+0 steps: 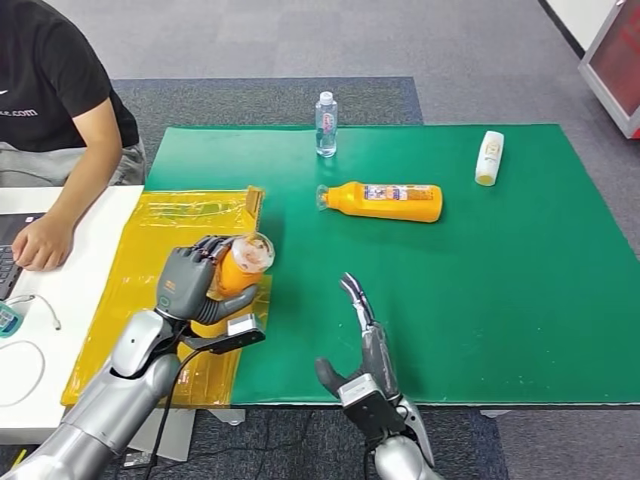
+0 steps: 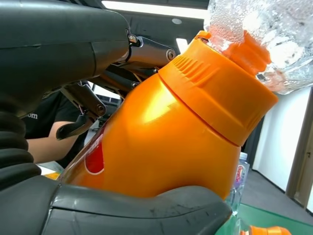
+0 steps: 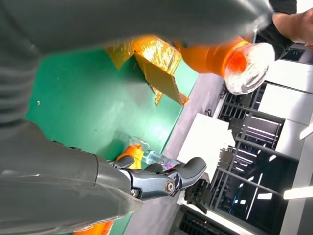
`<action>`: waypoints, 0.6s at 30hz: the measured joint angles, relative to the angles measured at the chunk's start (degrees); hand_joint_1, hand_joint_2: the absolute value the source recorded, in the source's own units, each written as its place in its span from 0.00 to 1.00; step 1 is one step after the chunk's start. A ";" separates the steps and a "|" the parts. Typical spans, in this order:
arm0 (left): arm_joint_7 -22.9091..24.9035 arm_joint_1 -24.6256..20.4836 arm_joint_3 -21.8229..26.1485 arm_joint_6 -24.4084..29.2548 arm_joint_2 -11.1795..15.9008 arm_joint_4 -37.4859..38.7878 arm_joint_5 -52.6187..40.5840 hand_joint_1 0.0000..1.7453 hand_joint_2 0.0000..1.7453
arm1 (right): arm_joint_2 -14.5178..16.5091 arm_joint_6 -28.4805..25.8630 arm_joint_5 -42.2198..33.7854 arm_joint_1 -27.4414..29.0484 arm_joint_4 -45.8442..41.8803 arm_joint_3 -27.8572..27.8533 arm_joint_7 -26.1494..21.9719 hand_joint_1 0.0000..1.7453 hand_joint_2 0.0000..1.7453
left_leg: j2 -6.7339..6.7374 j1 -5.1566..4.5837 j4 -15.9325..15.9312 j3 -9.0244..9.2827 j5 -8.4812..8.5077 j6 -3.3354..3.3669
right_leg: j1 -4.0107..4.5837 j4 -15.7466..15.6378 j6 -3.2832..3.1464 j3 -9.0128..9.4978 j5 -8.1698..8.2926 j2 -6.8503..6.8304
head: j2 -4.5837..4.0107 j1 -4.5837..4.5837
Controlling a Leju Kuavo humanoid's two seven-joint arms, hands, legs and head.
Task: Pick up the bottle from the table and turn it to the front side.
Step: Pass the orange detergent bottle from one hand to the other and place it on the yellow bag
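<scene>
My left hand [image 1: 185,283] grips an orange bottle [image 1: 235,268] around its body and holds it above the yellow sheet [image 1: 151,250]. The bottle's clear cap [image 1: 253,251] points mostly upward, tilted slightly toward the green mat [image 1: 490,300]. Up close in the left wrist view, the orange bottle [image 2: 166,137] lies between my thumb [image 2: 110,210] and my fingers [image 2: 74,39], with its clear cap [image 2: 265,34] sticking out past them. My right hand [image 1: 364,345] stays open over the mat's front edge, fingers stretched forward and holding nothing. The right wrist view looks past my fingers [image 3: 162,178] to the held bottle's cap [image 3: 247,66].
A second orange bottle [image 1: 385,202] lies on its side mid-mat. A small water bottle [image 1: 326,124] stands at the far edge and a white bottle [image 1: 489,158] lies at the far right. A person [image 1: 53,90] sits at the white table [image 1: 83,280] on the left, one hand on a keyboard.
</scene>
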 joint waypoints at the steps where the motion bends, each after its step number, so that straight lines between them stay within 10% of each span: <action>1: 0.04 -0.04 -0.10 -0.07 -0.04 0.10 -0.08 1.00 1.00 | 0.03 0.01 0.00 0.04 0.00 -0.02 0.01 0.00 1.00 | 0.00 0.00 0.00 0.02 0.00 0.00 | 0.00 0.00 0.00 0.02 0.00 0.00 | 0.00 0.00; 18: 1.21 -3.10 -0.39 1.52 -2.73 5.48 0.70 1.00 1.00 | 0.05 0.30 -1.50 -0.32 0.20 -0.44 -0.04 0.00 1.00 | 0.01 0.01 -0.01 0.10 0.01 -0.01 | 0.00 0.00 0.00 0.07 0.00 0.01 | 0.00 0.00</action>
